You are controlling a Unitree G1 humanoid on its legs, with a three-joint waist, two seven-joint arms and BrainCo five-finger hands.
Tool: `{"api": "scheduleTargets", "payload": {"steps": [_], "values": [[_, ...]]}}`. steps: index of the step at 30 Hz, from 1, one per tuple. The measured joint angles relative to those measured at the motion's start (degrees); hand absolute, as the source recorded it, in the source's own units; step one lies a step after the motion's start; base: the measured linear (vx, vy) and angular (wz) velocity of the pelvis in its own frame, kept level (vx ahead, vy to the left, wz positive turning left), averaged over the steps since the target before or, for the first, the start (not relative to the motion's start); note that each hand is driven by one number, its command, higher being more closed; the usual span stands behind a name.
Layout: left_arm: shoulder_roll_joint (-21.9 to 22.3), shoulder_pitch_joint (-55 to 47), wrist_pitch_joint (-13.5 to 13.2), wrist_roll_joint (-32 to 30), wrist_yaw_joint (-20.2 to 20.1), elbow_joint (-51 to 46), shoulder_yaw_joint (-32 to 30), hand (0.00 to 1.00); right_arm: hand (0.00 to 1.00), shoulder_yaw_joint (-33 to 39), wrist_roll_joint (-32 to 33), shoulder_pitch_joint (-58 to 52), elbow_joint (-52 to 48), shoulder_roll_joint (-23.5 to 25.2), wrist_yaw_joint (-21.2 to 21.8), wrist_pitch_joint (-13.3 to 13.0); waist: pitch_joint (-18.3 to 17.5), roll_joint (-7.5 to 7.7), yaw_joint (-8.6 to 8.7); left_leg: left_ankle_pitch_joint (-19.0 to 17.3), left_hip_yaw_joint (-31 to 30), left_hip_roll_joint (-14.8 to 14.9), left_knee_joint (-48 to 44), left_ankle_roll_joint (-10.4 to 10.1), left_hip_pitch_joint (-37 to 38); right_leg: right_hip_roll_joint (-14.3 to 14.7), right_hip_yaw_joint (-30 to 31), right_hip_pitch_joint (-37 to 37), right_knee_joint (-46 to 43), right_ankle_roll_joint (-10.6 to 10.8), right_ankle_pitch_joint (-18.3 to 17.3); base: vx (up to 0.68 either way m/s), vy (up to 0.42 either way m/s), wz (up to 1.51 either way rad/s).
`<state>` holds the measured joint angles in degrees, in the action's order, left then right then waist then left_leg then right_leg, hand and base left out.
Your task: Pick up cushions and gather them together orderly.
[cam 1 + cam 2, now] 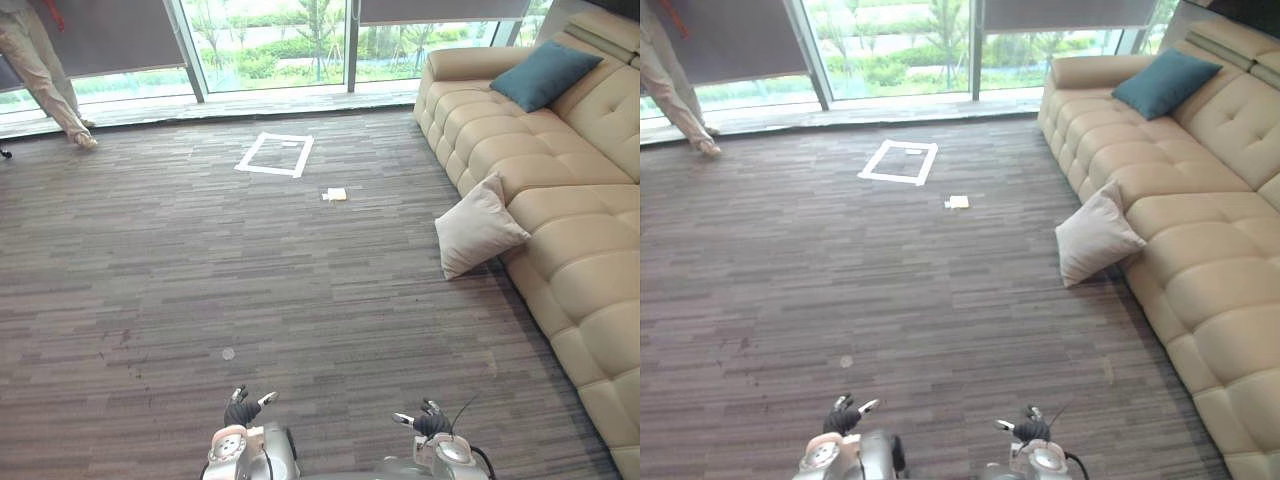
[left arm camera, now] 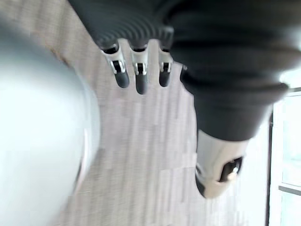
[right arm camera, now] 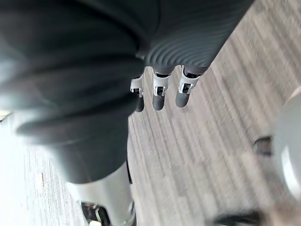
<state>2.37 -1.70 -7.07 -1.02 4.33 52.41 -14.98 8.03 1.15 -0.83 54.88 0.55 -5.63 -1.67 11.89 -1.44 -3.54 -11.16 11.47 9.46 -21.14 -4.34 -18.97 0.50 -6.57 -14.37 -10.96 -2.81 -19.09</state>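
Early approach step, by the look of it: nothing picked up yet. Low and close in, left hand [image 1: 243, 408] and right hand [image 1: 428, 420], fingers relaxed and loosely straight, empty above the carpet [image 1: 200, 280]. On the floor, leaning against the front of the sofa [image 1: 590, 290] and well apart from either hand: the beige cushion [image 1: 478, 225]. Up on the far end of the seat, against the backrest: the teal cushion [image 1: 545, 73]. Next, probably: walk closer to the beige one, reach down, take hold, then set it beside the teal one.
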Motion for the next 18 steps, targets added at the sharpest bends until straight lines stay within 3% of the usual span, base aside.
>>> {"api": "scheduleTargets", "payload": {"steps": [1,2,3,4,5,6,7,8,10,12,14,15,17,18], "values": [[-0.1,-0.2,0.0,0.1,0.0,0.0,-0.2,0.0,0.0,-0.3,0.0,0.0,0.1,0.0,0.0,0.0,0.0,-0.02,-0.13,0.9,0.0,0.2,1.5,0.5,-0.1,-0.1,0.9,-0.6,-0.6,0.4,-1.3,0.41,0.21,-0.6],[-0.6,-0.3,0.0,0.1,0.0,0.0,-0.5,0.0,0.0,-0.5,0.0,-0.1,0.2,0.1,0.0,0.1,-0.1,0.56,-0.5,4.4,0.0,0.1,0.2,0.7,0.0,-0.7,2.3,-1.3,-1.3,0.7,-2.9,0.61,0.342,-0.99],[-2.4,-1.9,0.2,0.3,0.0,0.1,-1.5,0.0,0.0,-0.3,0.0,-1.4,0.3,1.8,0.0,0.2,-2.7,3.38,-0.76,6.3,2.6,-1.0,-4.1,1.0,-0.1,-3.5,6.4,-1.6,-2.7,1.3,-5.0,0.65,0.34,-1.04],[-2.6,-1.9,0.2,0.3,0.0,0.2,-2.0,0.0,0.0,-0.4,-0.1,-1.7,0.2,1.9,0.0,0.1,-3.1,4.08,-0.84,6.3,3.2,-1.2,-5.1,1.6,0.1,-4.2,7.9,-0.9,-4.7,2.0,-4.9,0.92,0.497,-1.33],[-3.0,-1.6,0.2,0.1,0.1,0.5,-2.1,0.0,0.0,-0.5,-0.1,-1.7,0.2,2.6,0.1,0.1,-3.2,5.37,-2.12,3.8,6.2,-1.6,-6.8,4.0,2.3,-6.1,10.9,3.0,-15.4,4.2,-3.6,0.54,0.278,-0.82],[-3.3,-1.5,0.2,0.0,0.1,0.7,-2.0,0.0,0.0,-0.4,-0.1,-1.7,0.2,3.0,0.1,0.1,-3.2,5.8,-2.26,3.0,7.0,-1.9,-7.0,4.2,3.3,-6.6,11.7,4.9,-20.3,5.7,-2.6,0.62,0.378,-0.84],[-4.2,-1.1,0.4,0.0,0.2,1.8,-1.9,0.0,0.0,-0.3,-0.3,-2.0,0.0,2.9,0.1,-0.1,-3.1,6.71,-1.69,-0.2,8.4,-3.3,-7.1,4.8,6.5,-8.0,12.7,11.6,-35.0,9.6,3.9,0.46,0.283,-0.31],[-4.7,-0.5,1.1,-0.2,0.5,3.3,-1.8,0.0,0.0,0.4,-0.6,-1.9,-0.2,2.8,0.1,-0.4,-2.6,6.48,-0.46,-3.0,8.3,-4.6,-7.0,5.1,10.4,-8.5,12.4,15.9,-46.0,10.4,6.2,0.6,0.343,-0.16],[-4.9,-0.2,1.5,-0.2,0.5,4.3,-0.5,0.0,0.0,0.6,-1.2,-1.8,-0.7,2.5,0.1,-1.0,-2.1,6.03,0.47,-5.8,8.5,-5.2,-5.0,5.2,17.2,-8.5,8.9,19.8,-50.9,9.7,5.2,0.66,0.239,0.14],[-4.8,-0.1,1.5,-0.2,0.5,4.5,1.5,0.0,0.0,0.6,-1.2,-2.4,-2.5,2.3,0.1,-1.3,-2.0,5.4,0.59,-7.2,8.8,-5.2,-1.4,4.7,22.3,-8.8,2.8,25.1,-48.5,8.4,4.1,0.57,0.144,0.04],[-4.8,0.1,1.6,-0.2,0.4,5.4,2.7,0.0,0.0,0.7,-1.2,-1.8,-3.3,1.6,0.2,-1.7,-1.7,4.79,0.79,-7.1,10.8,-5.3,5.0,3.7,29.3,-9.1,-7.0,32.3,-35.7,6.0,3.6,0.53,0.08,-0.17],[-4.8,0.1,1.6,-0.2,0.5,5.6,3.0,0.0,0.0,0.8,-1.2,-1.7,-3.3,1.4,0.2,-1.7,-1.6,4.67,0.93,-7.1,11.3,-5.3,6.1,3.5,30.5,-8.9,-8.4,32.7,-32.6,5.6,4.0,0.67,0.062,-0.11],[-4.2,0.0,1.6,-0.5,0.3,5.6,4.2,0.0,0.0,0.8,-1.3,-1.4,-4.1,0.9,0.5,-1.7,-1.3,4.13,2.25,-8.2,11.4,-6.2,10.1,1.0,36.7,-6.3,-11.8,34.1,-16.4,2.8,10.1,0.63,0.009,0.09],[-4.2,-0.1,1.6,-0.6,0.2,5.6,4.4,0.0,0.0,0.8,-1.3,-1.4,-4.1,0.9,0.5,-1.7,-1.3,4.17,2.3,-8.5,11.3,-6.5,10.4,0.5,37.6,-6.0,-11.7,34.1,-14.8,2.1,11.7,0.71,-0.032,0.2]]}}
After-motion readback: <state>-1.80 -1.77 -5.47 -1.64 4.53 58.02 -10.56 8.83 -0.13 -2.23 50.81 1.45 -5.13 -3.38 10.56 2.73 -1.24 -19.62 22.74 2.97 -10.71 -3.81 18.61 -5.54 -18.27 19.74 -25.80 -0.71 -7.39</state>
